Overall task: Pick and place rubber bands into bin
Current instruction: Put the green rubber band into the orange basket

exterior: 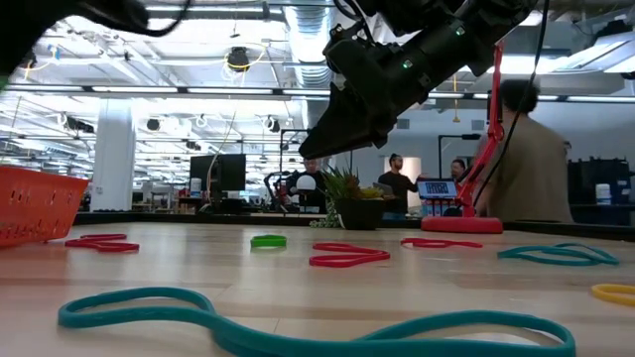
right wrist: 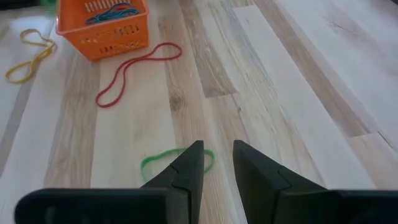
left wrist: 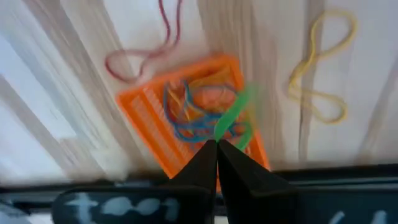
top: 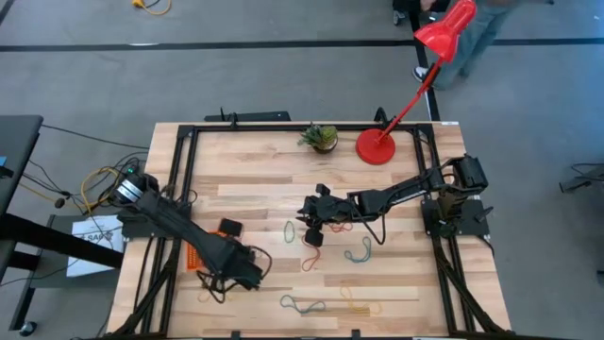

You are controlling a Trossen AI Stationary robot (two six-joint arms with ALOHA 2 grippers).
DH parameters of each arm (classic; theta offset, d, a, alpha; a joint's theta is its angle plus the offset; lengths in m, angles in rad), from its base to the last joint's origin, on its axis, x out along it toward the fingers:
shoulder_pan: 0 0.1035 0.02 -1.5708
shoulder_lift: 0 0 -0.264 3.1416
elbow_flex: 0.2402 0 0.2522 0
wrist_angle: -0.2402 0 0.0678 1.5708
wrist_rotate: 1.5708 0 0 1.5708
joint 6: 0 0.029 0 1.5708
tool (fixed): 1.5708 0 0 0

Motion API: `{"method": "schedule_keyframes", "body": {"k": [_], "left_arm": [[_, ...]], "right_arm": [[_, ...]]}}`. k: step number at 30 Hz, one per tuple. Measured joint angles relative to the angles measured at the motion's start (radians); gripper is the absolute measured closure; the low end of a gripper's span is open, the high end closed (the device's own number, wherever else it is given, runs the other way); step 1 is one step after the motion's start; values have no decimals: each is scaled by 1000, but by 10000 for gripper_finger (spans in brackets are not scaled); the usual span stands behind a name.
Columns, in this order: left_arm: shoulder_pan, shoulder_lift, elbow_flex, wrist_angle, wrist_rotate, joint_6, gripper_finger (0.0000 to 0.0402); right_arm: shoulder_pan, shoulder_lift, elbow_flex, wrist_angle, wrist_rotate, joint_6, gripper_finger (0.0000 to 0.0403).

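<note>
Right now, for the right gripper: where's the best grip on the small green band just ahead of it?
Grip the green band on one strand of its loop, coming straight down from above with the right gripper open and its fingers either side of that strand. The band lies flat on the table, so a sideways approach finds no edge.

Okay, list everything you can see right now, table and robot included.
Table: one, pale wood.
Bin: one, orange, table's left near part.
Binned rubber bands: several, blue and orange, tangled inside the bin.
Loose rubber bands: at least eight, red, green, teal and yellow, scattered on the table.
Lamp: one, red, far right.
Potted plant: one, green, beside the lamp.
People: several, in the room beyond the table.
Left pincer: shut on a green rubber band, over the bin.
Right pincer: open, above a small green loop mid-table.
</note>
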Motion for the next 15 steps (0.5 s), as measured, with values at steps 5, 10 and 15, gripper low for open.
{"method": "schedule_keyframes", "body": {"k": [5,10,15], "left_arm": [[-19,-76,-164,3,-86,-74,401],[-27,-154,-360,206,-87,-137,401],[-26,-168,-465,300,-74,-211,401]], "right_arm": [[1,0,0,-16,0,0,324],[1,0,0,-21,0,0,324],[-1,0,0,-21,0,0,324]]}}
